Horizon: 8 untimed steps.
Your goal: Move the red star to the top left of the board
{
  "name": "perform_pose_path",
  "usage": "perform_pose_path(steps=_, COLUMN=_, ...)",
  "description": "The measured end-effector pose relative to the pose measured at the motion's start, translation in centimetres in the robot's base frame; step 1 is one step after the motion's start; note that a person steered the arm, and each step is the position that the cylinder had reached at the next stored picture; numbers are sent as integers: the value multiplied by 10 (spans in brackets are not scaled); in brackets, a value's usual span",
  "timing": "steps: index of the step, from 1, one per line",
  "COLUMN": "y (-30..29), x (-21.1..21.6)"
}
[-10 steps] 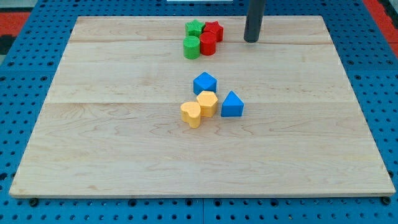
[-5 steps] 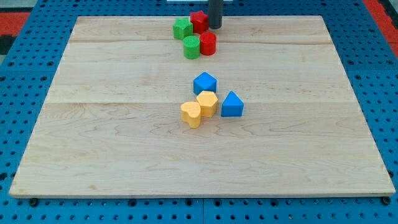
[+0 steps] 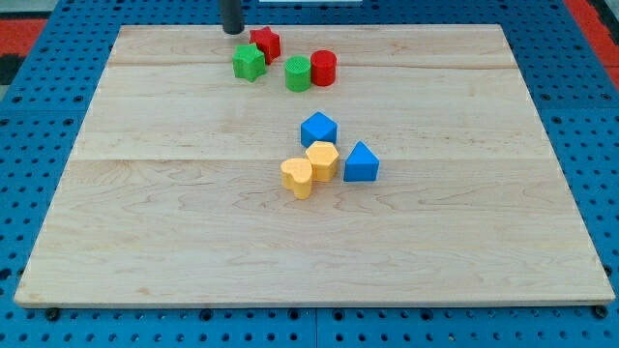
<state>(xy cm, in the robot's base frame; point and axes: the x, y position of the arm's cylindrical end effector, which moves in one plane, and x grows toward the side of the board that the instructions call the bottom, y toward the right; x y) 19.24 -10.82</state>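
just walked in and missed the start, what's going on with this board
A dark rod is sliding blocks on a wooden board. My tip sits at the view's top edge, just left of the red star, with the green star below it. The red star is left of centre, short of the top left corner. The other blocks lie apart.

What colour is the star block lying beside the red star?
Green, just left and below the red star, camera view.
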Motion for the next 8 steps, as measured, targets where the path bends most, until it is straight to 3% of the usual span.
perform_pose_path(steps=1, y=17, x=0)
perform_pose_path(steps=3, y=113, x=0)
perform_pose_path(steps=4, y=106, x=9)
perform_pose_path(steps=7, y=-23, x=44)
perform_pose_path(steps=8, y=-23, x=47)
